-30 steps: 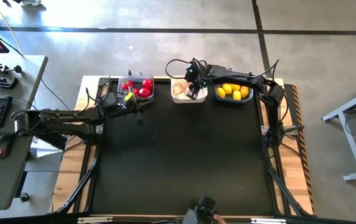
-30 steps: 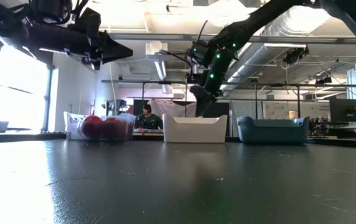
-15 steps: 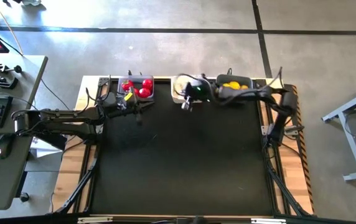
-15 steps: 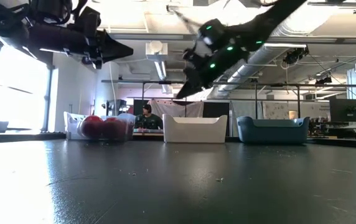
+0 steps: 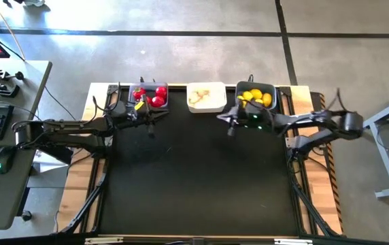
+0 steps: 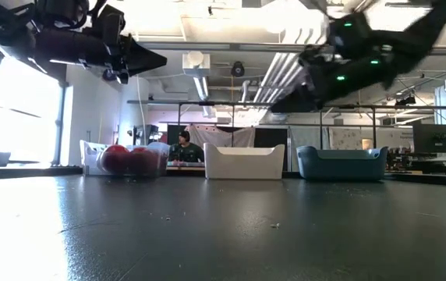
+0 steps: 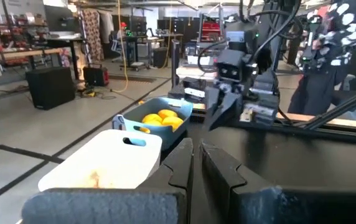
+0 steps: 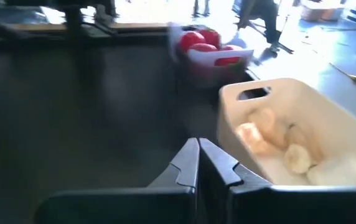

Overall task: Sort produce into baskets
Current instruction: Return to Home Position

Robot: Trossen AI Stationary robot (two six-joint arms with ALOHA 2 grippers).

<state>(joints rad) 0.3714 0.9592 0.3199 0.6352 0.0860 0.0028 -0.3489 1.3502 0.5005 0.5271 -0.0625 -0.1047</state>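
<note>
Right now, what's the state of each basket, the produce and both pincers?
grey basket: upright, holds tomatoes.
white basket: upright, holds garlic.
teal basket: upright, holds lemons.
left pincer: shut, empty, raised near the grey basket.
right pincer: shut, empty, raised near the teal basket.

I am watching the dark table [image 5: 194,177] carrying three tubs in a row along its far edge. The white basket [image 6: 244,162] is sitting in the middle, with the grey basket [image 6: 90,161] standing apart on its left-arm side and the teal basket [image 6: 341,164] on its right-arm side.
</note>
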